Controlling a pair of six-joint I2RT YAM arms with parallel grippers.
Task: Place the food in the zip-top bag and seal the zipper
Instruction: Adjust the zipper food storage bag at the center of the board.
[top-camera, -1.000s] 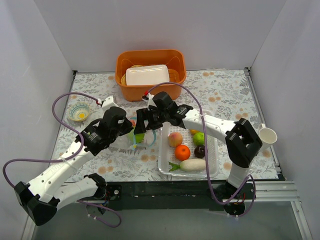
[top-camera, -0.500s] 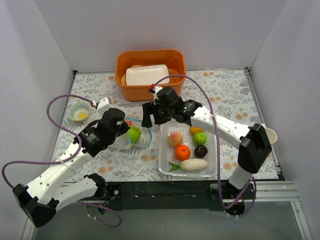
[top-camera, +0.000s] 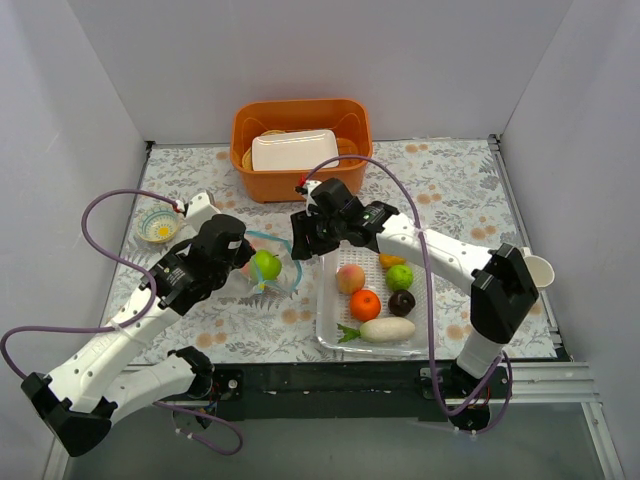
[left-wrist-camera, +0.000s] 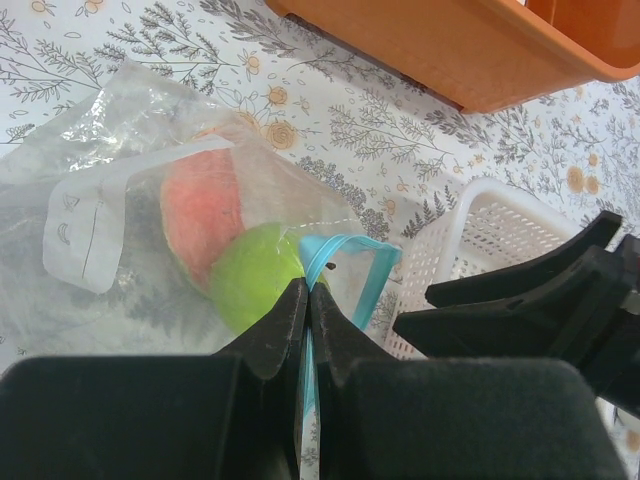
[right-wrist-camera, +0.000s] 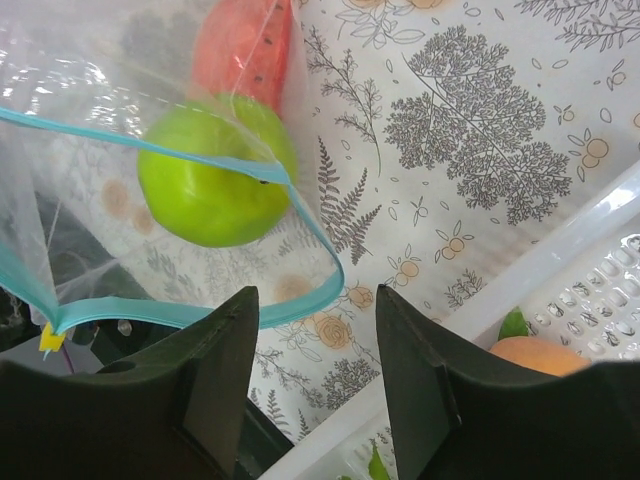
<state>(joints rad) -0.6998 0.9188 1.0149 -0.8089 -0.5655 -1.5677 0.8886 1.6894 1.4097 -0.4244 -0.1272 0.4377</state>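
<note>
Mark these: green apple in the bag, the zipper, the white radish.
green apple (right-wrist-camera: 215, 180): right wrist view, middle of its skin.
zipper (right-wrist-camera: 318, 230): right wrist view, curved stretch of the teal strip.
white radish (top-camera: 385, 329): top view, white body.

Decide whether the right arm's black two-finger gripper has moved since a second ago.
Yes. The right gripper has drawn back rightward, off the clear zip-top bag and nearer the white mesh basket.

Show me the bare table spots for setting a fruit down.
Free: the far right corner, between bin and right wall; the strip between bowl and bin; the near patch left of the basket, before the bag. Crowded: between bag and basket, under the right gripper.
</note>
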